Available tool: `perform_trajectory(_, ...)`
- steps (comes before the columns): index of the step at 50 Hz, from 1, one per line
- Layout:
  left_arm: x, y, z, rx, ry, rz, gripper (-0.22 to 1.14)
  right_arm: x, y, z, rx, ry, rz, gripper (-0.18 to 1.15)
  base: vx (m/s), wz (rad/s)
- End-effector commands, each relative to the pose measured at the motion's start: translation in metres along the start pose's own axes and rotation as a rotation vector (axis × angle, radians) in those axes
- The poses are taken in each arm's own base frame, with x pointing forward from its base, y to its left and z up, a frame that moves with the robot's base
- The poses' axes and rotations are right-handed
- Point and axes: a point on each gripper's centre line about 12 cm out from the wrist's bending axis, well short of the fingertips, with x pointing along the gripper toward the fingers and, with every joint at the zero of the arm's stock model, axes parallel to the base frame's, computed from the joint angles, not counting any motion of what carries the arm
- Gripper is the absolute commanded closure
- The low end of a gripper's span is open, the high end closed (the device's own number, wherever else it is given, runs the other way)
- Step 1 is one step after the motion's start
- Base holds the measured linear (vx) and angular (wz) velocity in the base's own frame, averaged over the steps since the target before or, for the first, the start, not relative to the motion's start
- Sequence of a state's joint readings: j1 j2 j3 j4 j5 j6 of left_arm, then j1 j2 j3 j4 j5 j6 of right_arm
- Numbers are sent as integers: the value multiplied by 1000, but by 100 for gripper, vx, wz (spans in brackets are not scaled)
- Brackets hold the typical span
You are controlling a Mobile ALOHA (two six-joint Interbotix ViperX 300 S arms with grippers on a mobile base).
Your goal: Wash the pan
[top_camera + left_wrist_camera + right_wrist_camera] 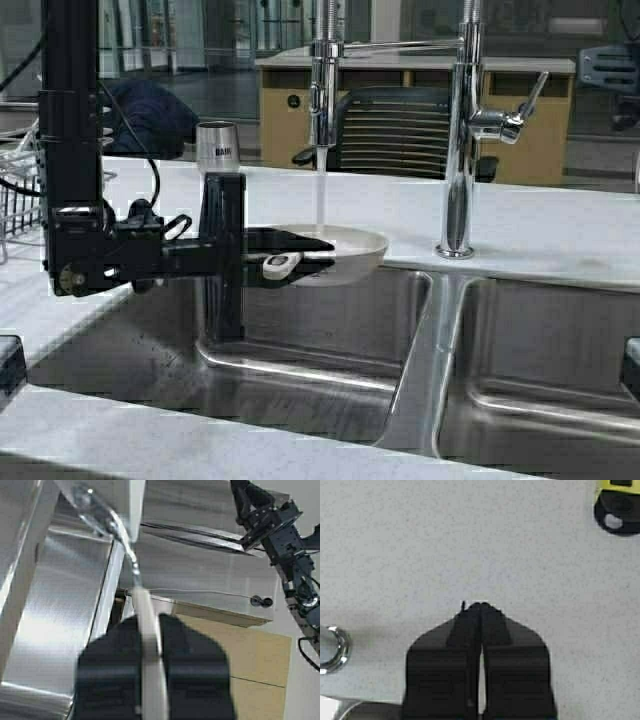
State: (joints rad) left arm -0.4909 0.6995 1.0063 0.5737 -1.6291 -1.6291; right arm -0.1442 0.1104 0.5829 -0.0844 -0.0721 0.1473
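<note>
The cream-white pan [350,248] is held level over the left sink basin [320,345], under a stream of water [320,195] from the spray tap [323,90]. My left gripper [292,254] is shut on the pan's short handle [280,265]. In the left wrist view the pan [144,602] shows edge-on between the fingers of the left gripper [149,622]. My right gripper [479,606] is shut and empty over the white counter [470,540]; it shows only partly at the top right edge of the high view.
A steel tumbler [217,147] stands on the counter behind the left arm. The spray tap's chrome post [462,130] stands behind the divider between the basins. A wire rack [15,190] is at the far left. A yellow-and-black object [620,505] lies on the counter near the right gripper.
</note>
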Motion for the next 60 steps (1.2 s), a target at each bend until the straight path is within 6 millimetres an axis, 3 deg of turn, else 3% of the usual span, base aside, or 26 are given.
perform_trajectory(1, 5, -10, 1, 28, 5, -47, 89, 0, 11, 20, -15, -57, 22, 83, 0, 0)
perform_trajectory(6, 5, -10, 2, 29, 5, -48, 89, 6, 20, 23, -25, -60, 39, 92, 0, 0)
perform_trajectory(31, 5, -9, 2, 28, 4, -47, 89, 34, 88, 37, -108, -62, 153, 91, 0, 0)
perform_trajectory(45, 9, -5, 6, 30, 0, -78, 89, 27, 131, 47, -272, -85, 218, 91, 0, 0)
perform_trajectory(52, 13, -1, 10, 81, -17, -99, 89, 16, 133, 55, -298, -102, 221, 91, 0, -1)
perform_trajectory(60, 18, 7, 20, 276, -71, -105, 89, -13, 113, 68, -272, -150, 195, 91, 0, 0)
